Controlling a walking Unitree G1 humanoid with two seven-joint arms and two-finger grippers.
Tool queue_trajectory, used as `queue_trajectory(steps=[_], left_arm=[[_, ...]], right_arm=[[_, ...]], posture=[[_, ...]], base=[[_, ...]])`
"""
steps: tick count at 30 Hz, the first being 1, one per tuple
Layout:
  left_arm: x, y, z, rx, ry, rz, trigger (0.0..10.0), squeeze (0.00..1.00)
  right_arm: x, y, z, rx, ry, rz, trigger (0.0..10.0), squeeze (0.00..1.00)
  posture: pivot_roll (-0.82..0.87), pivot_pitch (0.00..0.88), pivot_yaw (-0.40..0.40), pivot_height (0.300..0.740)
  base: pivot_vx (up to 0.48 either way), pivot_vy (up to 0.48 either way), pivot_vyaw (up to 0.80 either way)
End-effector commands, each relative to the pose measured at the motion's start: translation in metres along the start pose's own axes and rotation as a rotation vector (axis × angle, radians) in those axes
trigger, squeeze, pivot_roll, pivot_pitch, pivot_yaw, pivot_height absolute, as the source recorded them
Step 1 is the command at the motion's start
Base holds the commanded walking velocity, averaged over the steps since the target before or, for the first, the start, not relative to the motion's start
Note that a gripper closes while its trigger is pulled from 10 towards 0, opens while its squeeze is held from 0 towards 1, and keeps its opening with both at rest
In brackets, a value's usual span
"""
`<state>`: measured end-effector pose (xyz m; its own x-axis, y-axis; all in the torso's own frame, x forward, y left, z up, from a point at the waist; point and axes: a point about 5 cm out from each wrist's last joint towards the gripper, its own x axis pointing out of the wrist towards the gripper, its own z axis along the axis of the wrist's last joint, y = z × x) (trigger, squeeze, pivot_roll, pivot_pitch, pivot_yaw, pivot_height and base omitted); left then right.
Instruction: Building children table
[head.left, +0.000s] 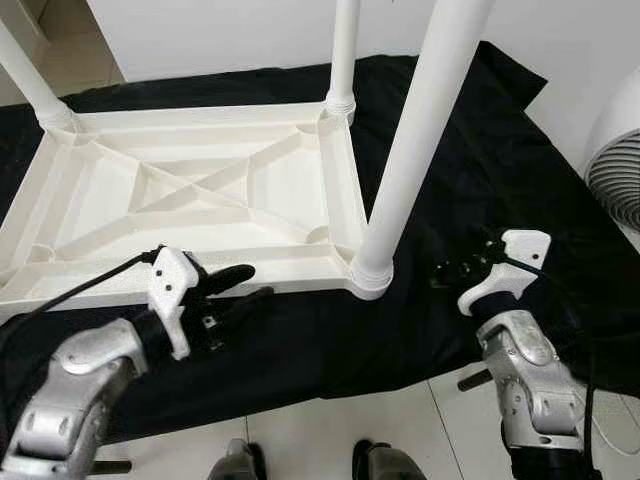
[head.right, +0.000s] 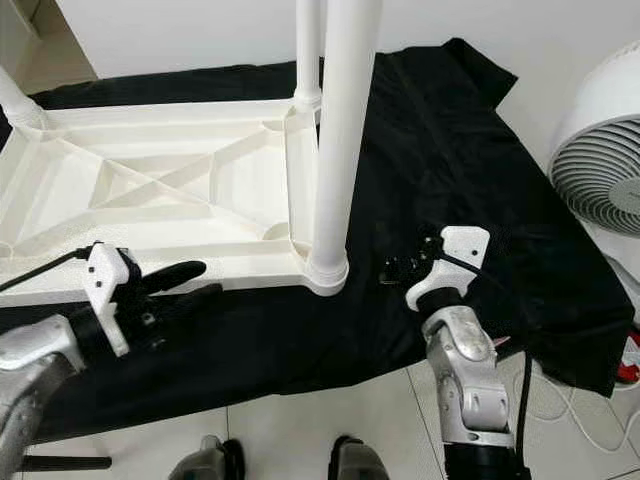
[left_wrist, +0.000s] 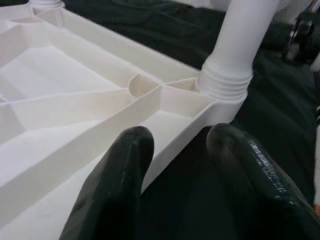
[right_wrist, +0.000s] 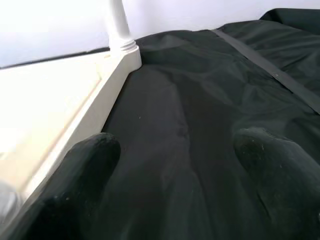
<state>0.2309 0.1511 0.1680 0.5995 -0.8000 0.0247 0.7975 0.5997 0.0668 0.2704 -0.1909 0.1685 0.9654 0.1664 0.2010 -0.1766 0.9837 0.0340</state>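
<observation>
White moulded plastic, the upturned children's tabletop (head.left: 190, 195) lies ribbed side up on a black cloth (head.left: 470, 170) spread over a table. Three white round plastic legs stand screwed into its corners: the nearest leg (head.left: 410, 150) rises from the corner closest to the robot's right side, a second leg (head.left: 343, 50) from the corner behind it, and a third leg (head.left: 28, 80) from the far corner on the robot's left. The fourth corner socket, nearest the left arm, has no leg in it.

Just in front of the tabletop's near edge the left claw (head.left: 235, 290) hovers with its black fingers (left_wrist: 117, 190) parted a little and holding nothing, one fingertip over the rim. The right claw (head.right: 400, 268) sits over the cloth just beside the nearest leg's base, fingers (right_wrist: 85, 170) spread wide and empty. A white round fan (head.right: 600, 150) stands on the pale tiled floor (head.right: 300, 420) beyond the cloth, on the tabletop's right.
</observation>
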Motion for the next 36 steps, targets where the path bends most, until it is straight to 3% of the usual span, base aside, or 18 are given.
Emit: queue_trajectory(steps=[1, 9, 17, 19, 22, 27, 36], left_arm=[[0.003, -0.007, -0.001, -0.044, 0.004, 0.021, 10.0, 0.0], [0.013, -0.021, 0.002, -0.047, -0.005, 0.009, 10.0, 0.0], [0.026, -0.031, 0.005, -0.039, -0.003, 0.106, 10.0, 0.0], [0.027, -0.031, 0.005, -0.042, -0.002, 0.124, 10.0, 0.0], [0.033, -0.03, 0.007, -0.021, 0.002, 0.178, 10.0, 0.0], [0.037, -0.029, 0.007, -0.01, 0.016, 0.217, 10.0, 0.0], [0.043, -0.025, 0.007, 0.029, 0.037, 0.296, 10.0, 0.0]], right_arm=[[-0.004, -0.002, -0.007, -0.01, 0.027, 0.012, 10.0, 0.0], [-0.005, -0.001, -0.01, -0.031, 0.049, 0.088, 10.0, 0.0], [-0.008, 0.002, -0.011, -0.073, 0.096, 0.257, 10.0, 0.0], [-0.009, 0.001, -0.011, -0.078, 0.103, 0.281, 10.0, 0.0], [-0.011, 0.004, -0.008, -0.093, 0.137, 0.43, 10.0, 0.0], [-0.012, 0.009, -0.005, -0.096, 0.164, 0.569, 10.0, 0.0], [0.004, 0.016, -0.003, -0.117, 0.162, 0.677, 10.0, 0.0]], posture=[[-0.01, 0.152, 0.045, 0.74], [-0.02, 0.146, 0.041, 0.74], [-0.02, 0.149, 0.032, 0.74], [-0.02, 0.148, 0.029, 0.74], [-0.01, 0.148, 0.019, 0.74], [-0.01, 0.144, 0.011, 0.74], [-0.01, 0.141, -0.014, 0.74]], base=[[0.0, 0.0, 0.0], [0.0, 0.0, 0.0], [0.0, 0.0, 0.0], [0.0, 0.0, 0.0], [0.0, 0.0, 0.0], [0.0, 0.0, 0.0], [0.0, 0.0, 0.0]])
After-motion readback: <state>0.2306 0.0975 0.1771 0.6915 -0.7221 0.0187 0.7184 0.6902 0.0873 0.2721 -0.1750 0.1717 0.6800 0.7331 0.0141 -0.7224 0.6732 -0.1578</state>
